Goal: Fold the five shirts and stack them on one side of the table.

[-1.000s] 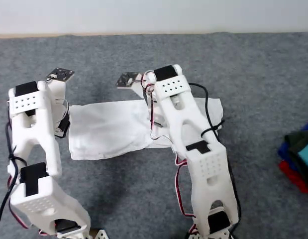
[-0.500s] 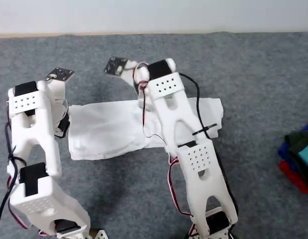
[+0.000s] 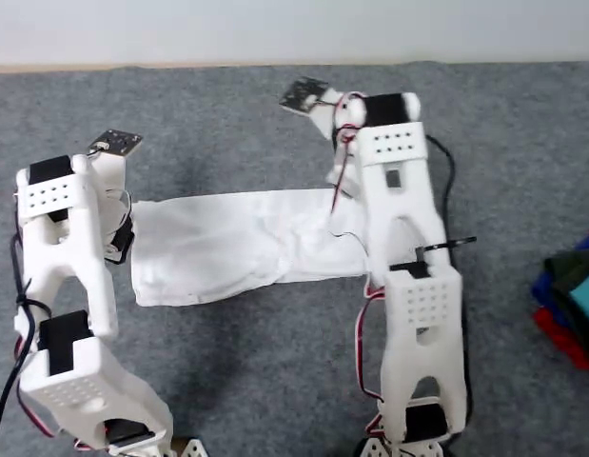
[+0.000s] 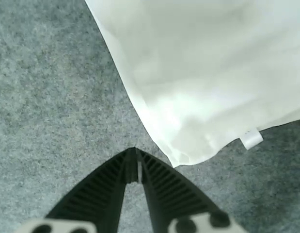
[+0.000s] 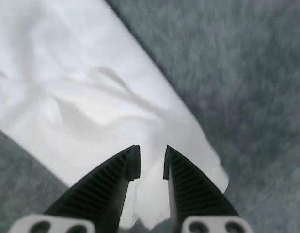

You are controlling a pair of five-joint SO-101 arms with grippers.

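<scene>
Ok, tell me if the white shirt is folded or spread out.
Partly folded: the white shirt lies as a long narrow band on the table, layers overlapping.

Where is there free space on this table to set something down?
Bare table lies in front of the white shirt between the two arms, along the back behind the shirt, and between the right arm and the pile of coloured clothes. The middle is crowded with shirt and arms.

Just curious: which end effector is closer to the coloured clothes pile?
Right. The right end effector hangs over the white shirt's end nearer the pile; the left end effector sits off the shirt's far end.
</scene>
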